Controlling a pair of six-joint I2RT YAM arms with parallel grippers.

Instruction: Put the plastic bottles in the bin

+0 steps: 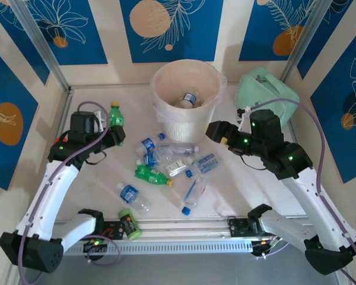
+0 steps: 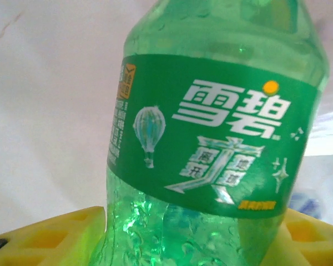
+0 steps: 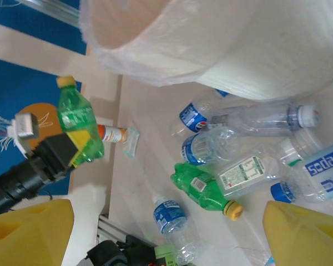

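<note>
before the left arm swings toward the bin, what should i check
1. Green clear plastic bottle with yellow cap clamped in the left gripper: ok.
2. Held bottle apart from the loose plastic bottles on the table: ok.
3. Held bottle over the round cream bag-lined bin: not ok, it is left of it.
4. Bin mouth open, one blue-labelled bottle inside, room left: ok.
5. Right gripper open, on the bin's right, off the path: ok.
6. Grip firmness: cannot tell.

Green bottle [image 2: 211, 233]: glossy see-through plastic, shiny printed label (droplets beading inside). Left fingers [image 2: 50, 235]: matt yellow plastic, smooth, with a hollow recess. Bin bag [image 3: 238, 39]: thin crinkled translucent film. Table [image 1: 237, 196]: smooth, matt.
</note>
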